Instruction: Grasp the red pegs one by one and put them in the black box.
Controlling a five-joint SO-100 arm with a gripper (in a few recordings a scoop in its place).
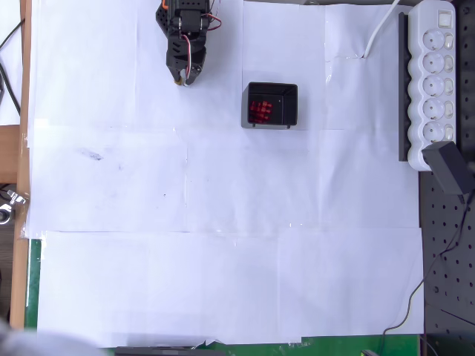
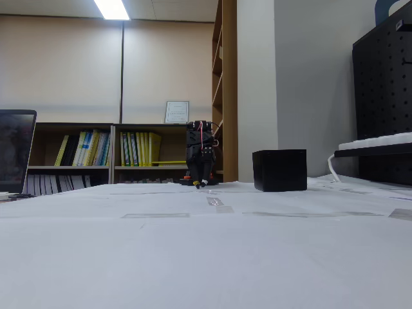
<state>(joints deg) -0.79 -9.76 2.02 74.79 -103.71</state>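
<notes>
The black box stands on the white paper at upper centre of the overhead view, with several red pegs clustered in its left part. In the fixed view the box shows as a black cube right of centre, its inside hidden. My gripper is at the top of the overhead view, left of the box and apart from it, pointing down toward the table. Its fingers look closed together with nothing between them. The fixed view has the gripper low over the paper, left of the box.
White paper sheets cover the table. A white power strip and a black adapter lie along the right edge, beside a black pegboard. A white cable runs in at the top right.
</notes>
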